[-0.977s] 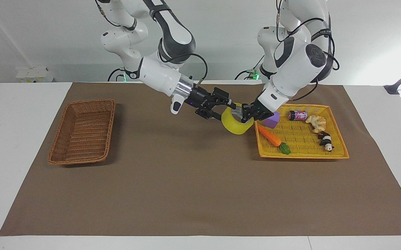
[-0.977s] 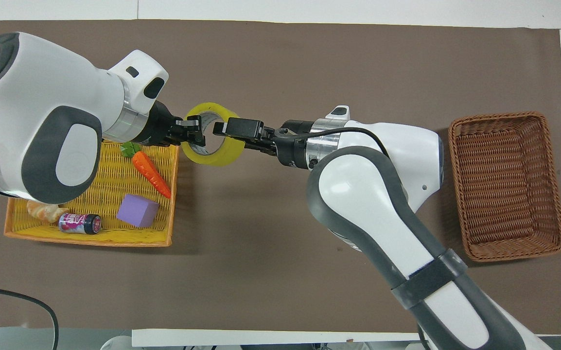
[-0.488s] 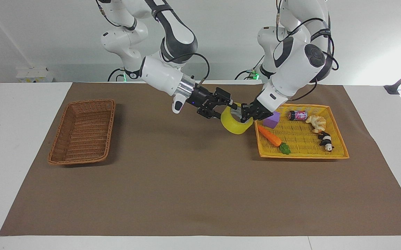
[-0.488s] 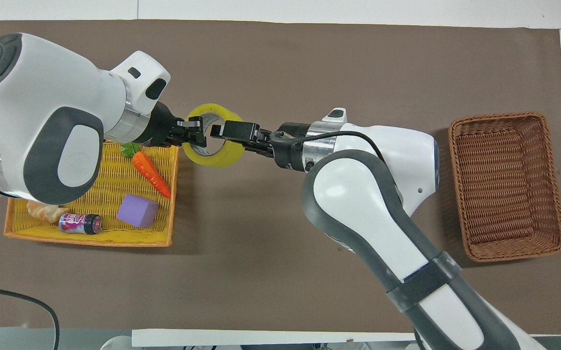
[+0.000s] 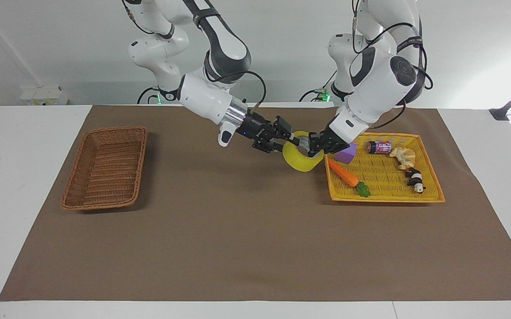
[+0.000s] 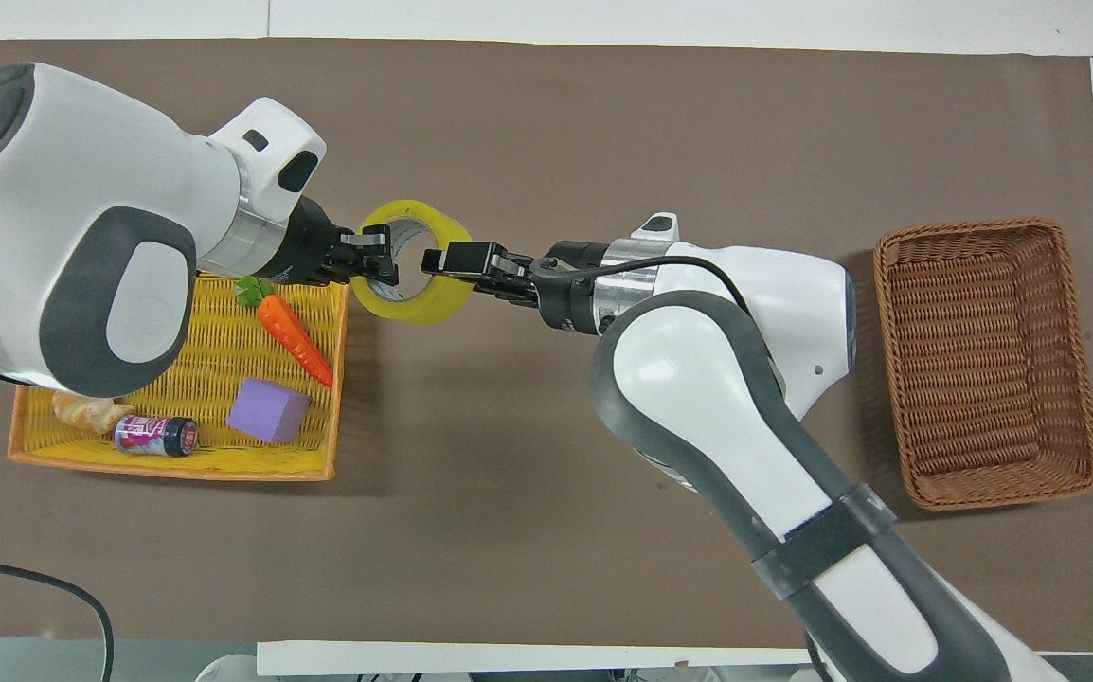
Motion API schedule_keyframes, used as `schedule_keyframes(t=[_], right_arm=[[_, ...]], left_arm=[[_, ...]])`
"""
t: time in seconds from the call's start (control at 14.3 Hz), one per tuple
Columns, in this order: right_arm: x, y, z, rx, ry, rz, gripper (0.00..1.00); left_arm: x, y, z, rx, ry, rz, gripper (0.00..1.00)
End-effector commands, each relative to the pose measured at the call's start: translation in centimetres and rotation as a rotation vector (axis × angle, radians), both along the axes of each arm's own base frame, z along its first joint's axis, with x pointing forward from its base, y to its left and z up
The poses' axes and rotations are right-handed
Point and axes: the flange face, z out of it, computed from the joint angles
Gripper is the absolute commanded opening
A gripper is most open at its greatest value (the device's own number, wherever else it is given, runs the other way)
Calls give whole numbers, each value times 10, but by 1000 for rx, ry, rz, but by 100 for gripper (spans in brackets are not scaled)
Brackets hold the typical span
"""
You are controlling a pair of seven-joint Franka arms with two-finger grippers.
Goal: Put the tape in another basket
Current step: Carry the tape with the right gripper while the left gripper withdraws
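Note:
The yellow tape (image 5: pixel 300 163) hangs in the air between my two grippers, over the mat beside the yellow tray; it also shows in the overhead view (image 6: pixel 414 308). My left gripper (image 5: pixel 311 149) (image 6: pixel 378 267) is shut on the roll's wall on the tray's side. My right gripper (image 5: pixel 292 141) (image 6: pixel 444 265) grips the roll's wall on the brown basket's side, one finger inside the core. The dark brown wicker basket (image 5: pixel 105 166) (image 6: pixel 982 360) stands empty at the right arm's end of the table.
The yellow tray (image 5: pixel 384 177) (image 6: pixel 196 360) at the left arm's end holds a carrot (image 5: pixel 344 173), a purple block (image 5: pixel 346 153), a small can (image 5: pixel 379 147), a pale pastry-like item (image 5: pixel 404 156) and a black-and-white toy (image 5: pixel 415 179). A brown mat (image 5: pixel 238 230) covers the table.
My right gripper's fingers have drawn together on the tape's wall. The tape and my left gripper have stayed almost in place.

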Motion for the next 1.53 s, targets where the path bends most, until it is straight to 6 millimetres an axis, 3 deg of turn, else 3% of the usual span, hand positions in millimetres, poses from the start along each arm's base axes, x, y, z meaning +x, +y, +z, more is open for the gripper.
schedule_keyframes(t=[0.0, 0.07, 0.14, 0.21, 0.28, 0.42, 0.49, 0.63, 0.77, 0.91, 1.12, 1.26, 1.33, 1.47], right_arm=[[2, -3, 7, 29, -1, -2, 0], [4, -6, 8, 31, -1, -6, 0], [4, -7, 8, 31, -1, -8, 0], [5, -8, 8, 31, -1, -8, 0], [5, -8, 9, 35, 2, -2, 0], [11, -20, 11, 45, 6, -8, 0], [18, -32, 11, 56, 12, -8, 0], [30, -62, 15, 73, 22, -3, 0], [42, -105, 13, 92, 41, -10, 0], [51, -164, 10, 77, 41, 23, 0], [55, -269, 7, 54, 78, 47, 0], [48, -343, -1, 81, 102, 32, 0], [42, -379, -12, 87, 103, 34, 0], [30, -454, -54, 162, 139, 18, 0]], left_arm=[[-5, -2, 1, -8, -4, 13, 0], [-5, -2, 0, -6, -3, 14, 0], [-5, -3, 2, -8, 0, 26, 12], [-3, -4, 5, -6, -1, 48, 71], [-1, -4, 11, -4, -7, 69, 99], [-1, 5, 27, 8, -12, 84, 99], [-6, 9, 45, 5, -17, 82, 99], [-3, 37, 74, 10, -2, 100, 99], [5, 67, 102, 42, -2, 114, 99], [13, 103, 113, 119, -18, 132, 99], [23, 166, 112, 187, -37, 90, 99], [18, 191, 109, 290, -33, -12, 99], [17, 203, 109, 320, -26, -50, 99], [19, 233, 108, 322, -22, -58, 99]])
